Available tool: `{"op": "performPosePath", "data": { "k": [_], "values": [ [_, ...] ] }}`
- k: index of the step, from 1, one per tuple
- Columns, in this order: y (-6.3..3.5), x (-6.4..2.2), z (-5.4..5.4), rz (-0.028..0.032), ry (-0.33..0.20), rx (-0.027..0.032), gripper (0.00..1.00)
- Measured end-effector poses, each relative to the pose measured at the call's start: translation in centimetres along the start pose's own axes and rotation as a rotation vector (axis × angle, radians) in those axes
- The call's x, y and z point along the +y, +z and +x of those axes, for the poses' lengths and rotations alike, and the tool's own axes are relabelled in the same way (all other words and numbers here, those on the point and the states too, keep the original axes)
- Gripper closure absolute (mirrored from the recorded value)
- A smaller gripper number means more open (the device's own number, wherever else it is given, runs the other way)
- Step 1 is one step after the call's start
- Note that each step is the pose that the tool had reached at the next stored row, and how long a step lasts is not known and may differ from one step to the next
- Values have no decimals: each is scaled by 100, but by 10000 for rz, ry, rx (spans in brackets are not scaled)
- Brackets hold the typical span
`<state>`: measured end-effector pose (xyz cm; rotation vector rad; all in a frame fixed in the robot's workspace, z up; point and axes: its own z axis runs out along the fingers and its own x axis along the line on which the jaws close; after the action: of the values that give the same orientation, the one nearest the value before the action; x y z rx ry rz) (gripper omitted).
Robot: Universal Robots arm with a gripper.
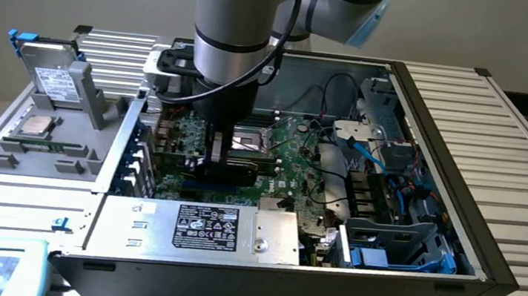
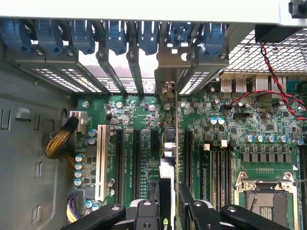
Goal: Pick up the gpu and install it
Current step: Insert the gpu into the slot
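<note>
Exterior view, left to right, everything referenced to the green motherboard (image 1: 292,159) inside the open dark computer case (image 1: 258,289).

- Well off the motherboard on the exterior view's left, outside the case: a grey plastic fixture block (image 1: 45,149). It carried an upright silver drive (image 1: 53,79) and a flat square silver processor chip (image 1: 40,125).
- Just in front of the motherboard: a silver metal box with a black label (image 1: 197,228).
- Over the motherboard's middle: the grey robot arm (image 1: 232,32) stood vertical. The black gripper (image 1: 223,160) was low over the board, jaws clenched on the gpu (image 1: 247,167), a flat black rectangular card.
- On the motherboard, right behind the card: a square metal-framed processor socket (image 1: 245,140).
- To the motherboard's right: blue cables (image 1: 382,161), then a grey drive cage (image 1: 402,242).

Wrist view:
- The gpu (image 2: 166,143) stood edge-on across the motherboard (image 2: 139,120), with the gripper (image 2: 169,213) straddling it and black fingers (image 2: 144,213) on both faces.
- The card's bracket end reached the motherboard's rear edge, at the row of blue plastic latches (image 2: 110,36).
- A white expansion slot (image 2: 101,160) lay on the motherboard apart from the card, on the side away from the socket (image 2: 261,191).
- A red-and-black twisted wire (image 2: 273,76) crossed the motherboard on the socket side.
- Couldn't tell whether the card was seated in a slot.
</note>
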<state>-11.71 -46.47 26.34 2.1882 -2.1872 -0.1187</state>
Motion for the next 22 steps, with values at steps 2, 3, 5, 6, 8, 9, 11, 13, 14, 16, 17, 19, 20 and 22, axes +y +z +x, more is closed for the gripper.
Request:
{"op": "performPosePath", "data": {
  "k": [2,3,5,6,8,9,11,13,14,16,17,19,20,22],
  "values": [
    [2,1,-11,-5,7,-3,73],
    [3,0,-20,-7,13,-2,73],
    [3,0,-24,-7,15,-3,73],
    [2,0,-24,-8,15,-2,73],
    [3,0,-24,-7,14,-2,73],
    [3,1,-20,-8,15,-2,73],
    [4,0,-12,-7,15,-3,73],
    [4,0,-12,-7,16,-2,73],
    [4,0,-12,-8,16,-2,73],
    [4,0,-11,-8,15,0,73],
    [5,0,-11,-8,15,2,73],
    [14,-1,-11,-7,15,2,73],
    [18,-1,-11,-8,15,4,73],
    [26,-2,-11,-9,15,5,73]
  ]
}}
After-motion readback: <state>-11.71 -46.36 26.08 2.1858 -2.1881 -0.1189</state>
